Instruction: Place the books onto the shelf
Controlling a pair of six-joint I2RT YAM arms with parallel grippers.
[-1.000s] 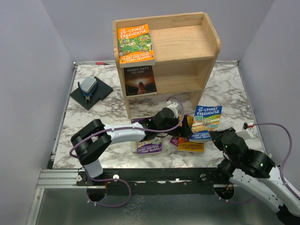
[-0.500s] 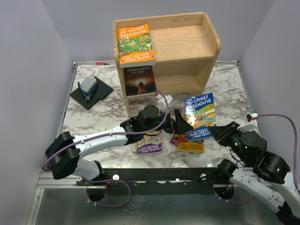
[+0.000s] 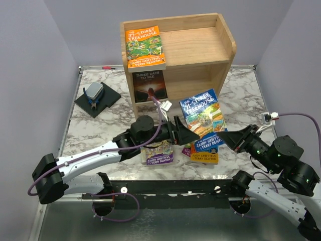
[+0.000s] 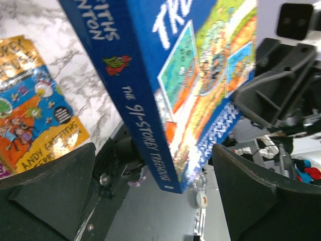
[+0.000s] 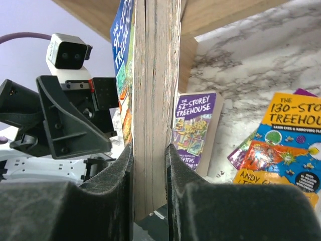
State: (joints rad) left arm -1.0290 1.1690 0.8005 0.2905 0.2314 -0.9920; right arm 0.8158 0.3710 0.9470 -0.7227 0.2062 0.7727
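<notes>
Marbled bench (image 3: pixel 95 135) runs from the arms back to the shelf (image 3: pixel 200 47), which stands at the far side with its open front towards them. An orange book (image 3: pixel 145 47) already lies on the left of the rimmed top, with bare wood to its right. A dark book (image 3: pixel 149 86) leans in the tier below.

The right claw (image 3: pixel 226 136) holds the blue book (image 3: pixel 202 119) clear of the bench. It is pinched narrow on the page block at the book's near lower corner, and the right wrist view shows both fingers (image 5: pixel 123 173) pressed flat against the covers. The cover faces up and towards the arms. The book's long axis runs away from that claw, rising and leaning a little left, so its far end points at the front of the shelf.

The left claw (image 3: pixel 184 131) stands wide beside the book's left edge. In its own view the spine sits between the spread fingers (image 4: pixel 50 186), touching neither. Only the right arm carries the weight.

So the shelf lies straight along the book's length, beyond its far end and higher. I judge the coming move to be a push forward and up from the right, with the far edge leading over the rim onto the bare wood. The corner grip may let the book sag.

A purple book (image 3: pixel 159 153) and an orange-and-yellow book (image 3: pixel 203 156) wait flat on the bench below, the first nearer the left claw.
</notes>
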